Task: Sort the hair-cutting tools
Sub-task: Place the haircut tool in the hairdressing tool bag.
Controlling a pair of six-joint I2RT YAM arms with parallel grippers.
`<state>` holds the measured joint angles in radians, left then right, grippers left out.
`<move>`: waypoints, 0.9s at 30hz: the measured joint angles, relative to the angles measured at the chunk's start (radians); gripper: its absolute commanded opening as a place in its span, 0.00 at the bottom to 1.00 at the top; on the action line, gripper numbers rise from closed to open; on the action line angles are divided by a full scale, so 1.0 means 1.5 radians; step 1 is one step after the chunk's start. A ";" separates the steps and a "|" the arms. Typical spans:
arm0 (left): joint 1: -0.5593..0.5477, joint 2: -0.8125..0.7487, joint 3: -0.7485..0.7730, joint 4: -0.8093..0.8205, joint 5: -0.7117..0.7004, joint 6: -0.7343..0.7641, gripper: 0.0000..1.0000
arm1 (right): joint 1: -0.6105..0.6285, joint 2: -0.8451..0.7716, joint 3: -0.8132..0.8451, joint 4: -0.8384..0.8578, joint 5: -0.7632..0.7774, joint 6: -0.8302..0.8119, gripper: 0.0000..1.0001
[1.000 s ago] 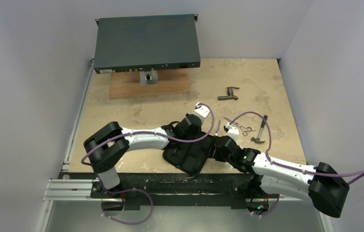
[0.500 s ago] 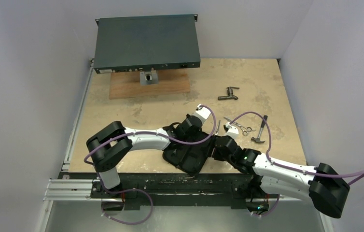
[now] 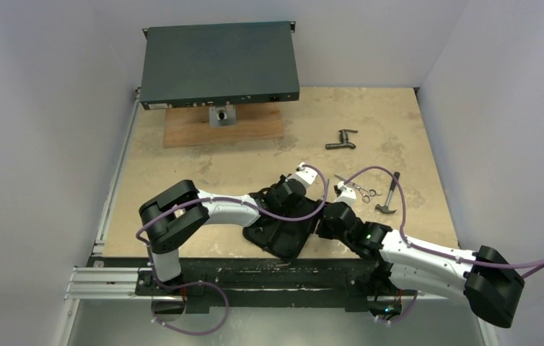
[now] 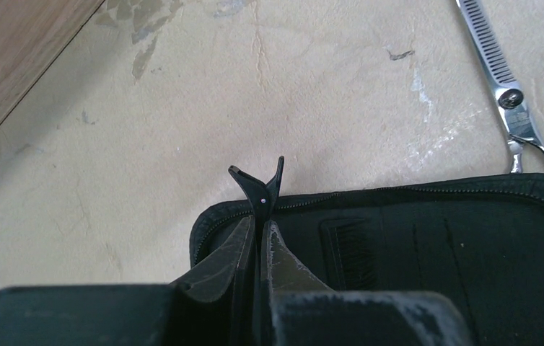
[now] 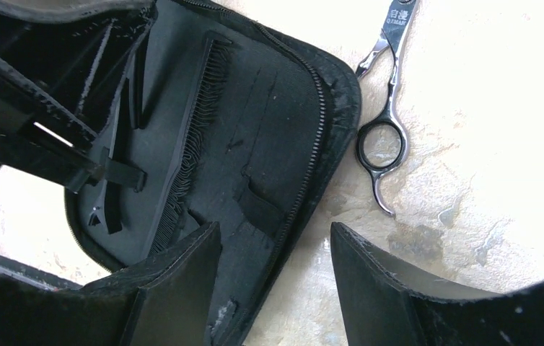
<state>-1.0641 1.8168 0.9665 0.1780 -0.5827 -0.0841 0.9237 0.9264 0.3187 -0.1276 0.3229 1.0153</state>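
We had the left gripper (image 4: pixel 258 232) clamped on the thin black clip (image 4: pixel 262 189), directly above the open case (image 4: pixel 471 252), where the comb (image 5: pixel 191 144) lay. The right gripper (image 5: pixel 276 249) stood apart, with the scissors (image 5: pixel 399 16) just beyond its fingertips. We judged the clip was being stowed and next needed lowering into a slot.

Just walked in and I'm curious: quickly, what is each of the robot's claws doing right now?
Left gripper: closed, pinching the thin black clip.
Right gripper: open, holding nothing.
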 measured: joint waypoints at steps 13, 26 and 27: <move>-0.029 0.013 -0.019 0.000 -0.051 -0.001 0.00 | 0.000 -0.001 -0.013 0.026 -0.003 0.009 0.57; -0.040 -0.010 -0.046 -0.013 -0.069 -0.012 0.00 | 0.000 0.045 -0.022 0.081 -0.003 0.019 0.47; -0.042 -0.014 -0.048 -0.017 -0.070 -0.016 0.00 | 0.000 0.048 -0.022 0.086 -0.003 0.020 0.46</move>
<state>-1.1275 1.7962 0.8951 0.1524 -0.6872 -0.1085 0.9237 0.9989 0.2859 0.0010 0.3191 1.0454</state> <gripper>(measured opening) 0.025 0.481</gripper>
